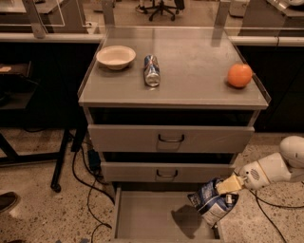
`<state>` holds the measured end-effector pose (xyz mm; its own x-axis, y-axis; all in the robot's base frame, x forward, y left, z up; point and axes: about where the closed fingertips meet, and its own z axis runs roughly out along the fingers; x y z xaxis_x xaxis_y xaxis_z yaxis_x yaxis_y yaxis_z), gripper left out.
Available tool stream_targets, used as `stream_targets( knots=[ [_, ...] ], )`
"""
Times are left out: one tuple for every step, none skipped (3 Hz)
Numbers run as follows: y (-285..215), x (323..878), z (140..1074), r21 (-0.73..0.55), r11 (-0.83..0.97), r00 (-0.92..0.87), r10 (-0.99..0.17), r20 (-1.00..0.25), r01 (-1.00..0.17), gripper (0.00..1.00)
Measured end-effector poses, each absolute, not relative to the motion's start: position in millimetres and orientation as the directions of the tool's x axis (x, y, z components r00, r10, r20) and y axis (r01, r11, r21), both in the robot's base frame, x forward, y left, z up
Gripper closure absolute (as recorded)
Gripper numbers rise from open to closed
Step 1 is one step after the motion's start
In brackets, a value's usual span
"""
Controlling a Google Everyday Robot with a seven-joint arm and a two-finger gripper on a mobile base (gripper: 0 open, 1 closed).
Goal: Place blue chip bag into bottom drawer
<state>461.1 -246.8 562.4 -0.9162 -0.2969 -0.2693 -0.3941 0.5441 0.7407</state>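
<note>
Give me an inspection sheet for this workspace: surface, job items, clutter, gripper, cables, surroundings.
Surface: grey cabinet top, three loose items on it.
Job's things: blue chip bag hanging over the right side of the open bottom drawer; its shadow falls on the drawer floor.
Clutter: bowl, drink can on its side, orange.
Gripper: gripper low at right, jaws shut on the bag's top.
Cables: black cables on the floor left of the cabinet.
Surroundings: office chair behind; shoe at left edge.
</note>
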Motion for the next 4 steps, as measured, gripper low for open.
stream_targets(
  knots=[
    [-255,469,523,0.788,0.532,-0.951,-0.162,-0.264,-0.31,1.0],
    [-265,475,489,0.832,0.503,-0.97,-0.067,-0.233,-0.235,1.0],
    [-266,479,475,0.84,0.503,-0.975,-0.023,-0.222,-0.203,1.0],
    [-266,479,474,0.839,0.505,-0.975,-0.019,-0.222,-0.201,1.0]
  ],
)
